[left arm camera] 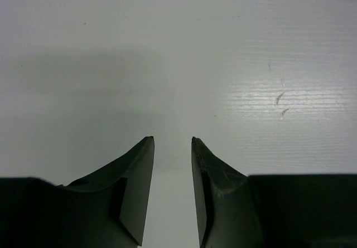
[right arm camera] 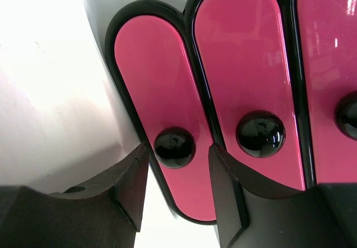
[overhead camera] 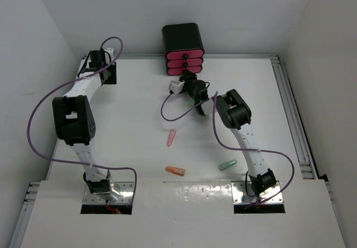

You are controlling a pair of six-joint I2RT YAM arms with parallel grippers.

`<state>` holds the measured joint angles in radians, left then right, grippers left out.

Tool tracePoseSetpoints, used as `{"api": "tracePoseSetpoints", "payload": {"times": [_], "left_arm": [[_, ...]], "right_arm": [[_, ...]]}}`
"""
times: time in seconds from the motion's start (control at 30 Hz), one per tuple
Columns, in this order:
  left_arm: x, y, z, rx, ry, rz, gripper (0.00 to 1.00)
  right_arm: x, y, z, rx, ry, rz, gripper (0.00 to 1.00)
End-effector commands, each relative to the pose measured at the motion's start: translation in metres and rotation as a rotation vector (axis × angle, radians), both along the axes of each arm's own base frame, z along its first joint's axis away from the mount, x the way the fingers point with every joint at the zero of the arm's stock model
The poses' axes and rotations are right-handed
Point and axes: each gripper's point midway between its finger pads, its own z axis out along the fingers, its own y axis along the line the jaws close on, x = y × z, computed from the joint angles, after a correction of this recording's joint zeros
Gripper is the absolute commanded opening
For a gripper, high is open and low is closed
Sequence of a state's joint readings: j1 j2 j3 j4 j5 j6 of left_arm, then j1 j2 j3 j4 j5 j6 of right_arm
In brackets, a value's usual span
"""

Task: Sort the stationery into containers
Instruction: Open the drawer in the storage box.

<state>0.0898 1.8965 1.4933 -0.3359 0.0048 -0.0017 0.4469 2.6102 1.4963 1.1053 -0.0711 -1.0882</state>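
R gripper (right arm camera: 178,152) at drawer box (overhead camera: 183,36), jaws part open, straddling knob (right arm camera: 174,146) of end drawer (right arm camera: 150,75), no pinch yet. Center on knob, close, pull straight out. Pink stick (overhead camera: 171,137), orange stick (overhead camera: 175,171), green stick (overhead camera: 227,165) lie well in front of box. L gripper (left arm camera: 172,142) slightly open, empty.

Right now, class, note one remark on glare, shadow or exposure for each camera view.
Top external: glare patch on the table's near edge. Left wrist: broad soft shadow on the table, left end effector almost silhouetted. Right wrist: left side blown out white; glossy pink drawers and dark knobs carry reflections.
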Motion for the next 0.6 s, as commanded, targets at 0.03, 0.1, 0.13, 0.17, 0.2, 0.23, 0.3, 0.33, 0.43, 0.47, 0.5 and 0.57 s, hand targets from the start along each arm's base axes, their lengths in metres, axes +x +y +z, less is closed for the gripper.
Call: {"api": "tracePoseSetpoints", "payload": {"times": [0.03, 0.1, 0.13, 0.17, 0.2, 0.23, 0.3, 0.33, 0.43, 0.47, 0.5, 0.57], "left_arm": [[0.010, -0.007, 0.015, 0.012, -0.042, 0.012, 0.39], [0.009, -0.011, 0.015, 0.021, -0.040, 0.005, 0.39], [0.010, -0.013, 0.016, 0.022, -0.041, 0.002, 0.39], [0.009, -0.016, 0.016, 0.028, -0.041, -0.001, 0.39], [0.009, -0.016, 0.017, 0.033, -0.042, -0.003, 0.39], [0.010, -0.017, 0.018, 0.038, -0.045, -0.005, 0.39], [0.009, -0.022, 0.019, 0.045, -0.047, -0.009, 0.39], [0.010, -0.021, 0.021, 0.051, -0.051, -0.008, 0.39], [0.009, -0.025, 0.022, 0.059, -0.054, -0.010, 0.39], [0.008, -0.024, 0.022, 0.062, -0.052, -0.006, 0.39], [0.008, -0.023, 0.023, 0.066, -0.053, -0.002, 0.39], [0.006, -0.020, 0.020, 0.063, -0.047, 0.027, 0.39]], "right_arm": [[0.003, 0.003, -0.008, 0.030, 0.066, 0.025, 0.47], [0.005, 0.002, -0.008, 0.033, 0.068, 0.024, 0.46], [0.006, 0.001, -0.008, 0.034, 0.066, 0.022, 0.47], [0.007, 0.001, -0.009, 0.034, 0.067, 0.024, 0.47], [0.007, 0.000, -0.011, 0.034, 0.070, 0.024, 0.46], [0.008, 0.001, -0.011, 0.033, 0.068, 0.024, 0.46], [0.010, -0.001, -0.012, 0.038, 0.076, 0.023, 0.45], [0.011, -0.002, -0.012, 0.039, 0.078, 0.020, 0.44], [0.013, -0.005, -0.013, 0.039, 0.084, 0.017, 0.41], [0.012, -0.004, -0.015, 0.039, 0.087, 0.020, 0.40], [0.012, -0.004, -0.015, 0.040, 0.090, 0.024, 0.39], [0.012, -0.005, -0.016, 0.038, 0.091, 0.029, 0.37]]}}
